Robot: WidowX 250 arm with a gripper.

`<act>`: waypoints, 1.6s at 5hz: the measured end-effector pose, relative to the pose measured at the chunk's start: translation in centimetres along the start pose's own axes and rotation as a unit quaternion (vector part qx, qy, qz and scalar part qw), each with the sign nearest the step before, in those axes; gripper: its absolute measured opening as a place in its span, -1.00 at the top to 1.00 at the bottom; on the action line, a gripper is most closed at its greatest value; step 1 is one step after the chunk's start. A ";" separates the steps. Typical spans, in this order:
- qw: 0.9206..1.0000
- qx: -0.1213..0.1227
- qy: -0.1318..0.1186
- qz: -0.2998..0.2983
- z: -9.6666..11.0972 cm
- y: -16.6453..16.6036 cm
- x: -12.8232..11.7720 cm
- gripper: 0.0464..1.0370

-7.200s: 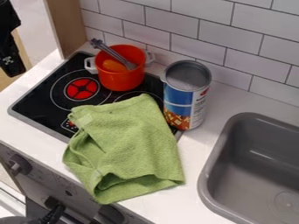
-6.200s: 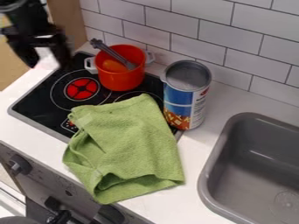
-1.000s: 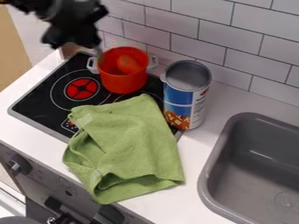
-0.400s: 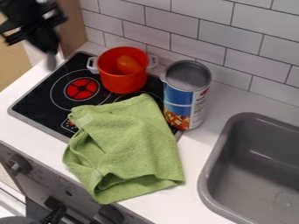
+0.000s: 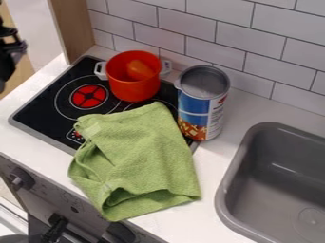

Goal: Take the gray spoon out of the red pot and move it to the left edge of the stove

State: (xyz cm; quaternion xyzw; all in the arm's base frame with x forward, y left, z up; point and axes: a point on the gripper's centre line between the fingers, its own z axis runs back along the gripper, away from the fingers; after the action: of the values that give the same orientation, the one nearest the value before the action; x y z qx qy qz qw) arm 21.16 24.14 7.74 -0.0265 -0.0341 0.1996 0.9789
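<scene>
- Camera view, change: the gripper [image 5: 5, 71] has moved left from its place above the far-left corner of the stove top and is now at the left edge of the view.
- The grey utensil, which leans in the pot [image 5: 134, 85] in the earliest frame, is out of it; the pot sits slightly nearer than in that frame.
- Gripper: black, beyond the left side of the counter [image 5: 219, 168], well apart from the pot. Whether its jaws stand apart, together or clamped on something cannot be told.
- Pot: orange-red with pale side handles, upright on the far part of the black stove top [image 5: 47, 111]. An orange object [image 5: 139, 70] lies inside.
- Red burner mark [image 5: 89, 96]: on the stove top, to the left of the pot and nearer.
- Can [image 5: 202, 107]: tall, cylindrical, upright, to the right of the pot.
- Green cloth [image 5: 139, 161]: rumpled, over the near-right part of the stove top and onto the counter, reaching its near edge.
- Grey sink [image 5: 244, 156]: set into the counter at right.
- Tiled wall [image 5: 215, 31]: behind the counter, at the far side.
</scene>
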 end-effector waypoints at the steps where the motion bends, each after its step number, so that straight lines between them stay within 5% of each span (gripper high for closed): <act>1: 0.999 0.018 0.013 -0.031 -1.2 1.3 0.6 0.96; 3: 0.996 0.017 0.016 -0.092 -4.0 0.1 0.8 0.96; 4: 0.995 0.032 -0.004 -0.093 -4.8 -0.8 1.5 0.96; 5: 0.998 0.042 -0.030 -0.040 -5.6 -0.6 2.5 0.96; 6: 0.997 0.069 -0.013 0.033 -6.0 -0.6 3.1 0.96; 8: 0.991 0.075 -0.006 0.106 -6.2 -2.6 3.4 0.96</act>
State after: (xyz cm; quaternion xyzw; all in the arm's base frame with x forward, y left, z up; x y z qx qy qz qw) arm 25.76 22.85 1.95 0.0449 -0.0217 0.3048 0.9511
